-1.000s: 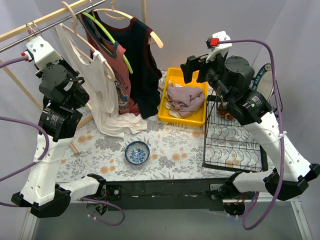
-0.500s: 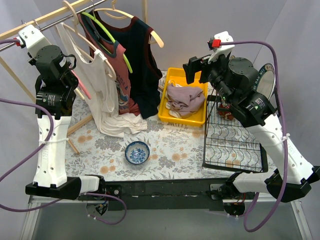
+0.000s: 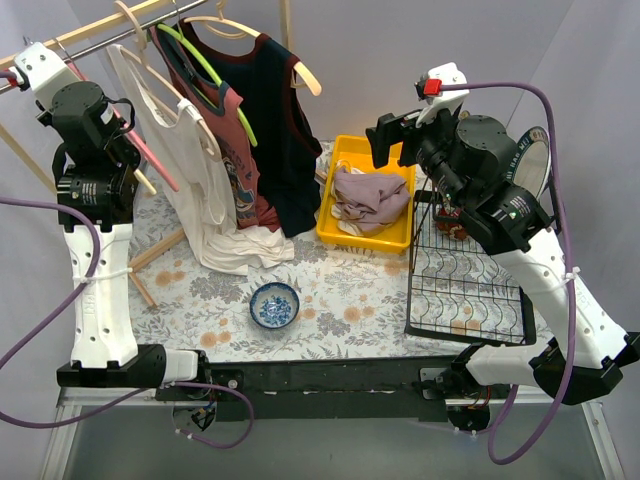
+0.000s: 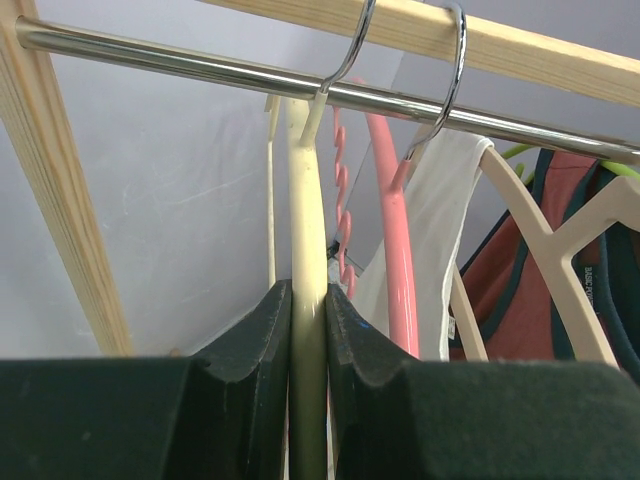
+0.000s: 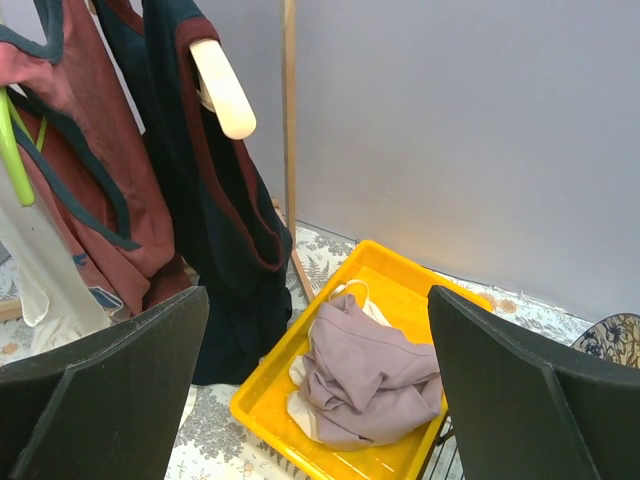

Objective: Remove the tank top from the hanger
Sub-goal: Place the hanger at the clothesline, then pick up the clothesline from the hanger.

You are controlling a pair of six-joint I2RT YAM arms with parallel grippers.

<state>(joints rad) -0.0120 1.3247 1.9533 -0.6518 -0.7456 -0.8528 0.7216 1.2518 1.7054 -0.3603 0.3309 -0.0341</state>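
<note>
A white tank top (image 3: 195, 180) hangs on a cream hanger from the metal rail (image 3: 120, 32), beside a maroon top (image 3: 238, 150) on a green hanger and a navy top (image 3: 280, 130). My left gripper (image 3: 118, 128) is up at the rail's left end. In the left wrist view it (image 4: 308, 330) is shut on the stem of a cream hanger (image 4: 306, 220) hooked over the rail (image 4: 200, 65). No cloth shows on that hanger. A pink hanger (image 4: 395, 250) and the white top (image 4: 435, 220) hang just right of it. My right gripper (image 3: 385, 140) (image 5: 318, 330) is open and empty above the yellow tray.
A yellow tray (image 3: 368, 240) holds a lilac cloth (image 3: 370, 195). A black wire rack (image 3: 465, 290) stands at the right, a patterned plate (image 3: 530, 160) behind it. A small blue bowl (image 3: 274, 304) sits on the floral table cover. Wooden frame posts (image 4: 60, 200) flank the rail.
My left arm has swung left and back. The hangers and tops have shifted slightly left. The right arm has barely moved.
</note>
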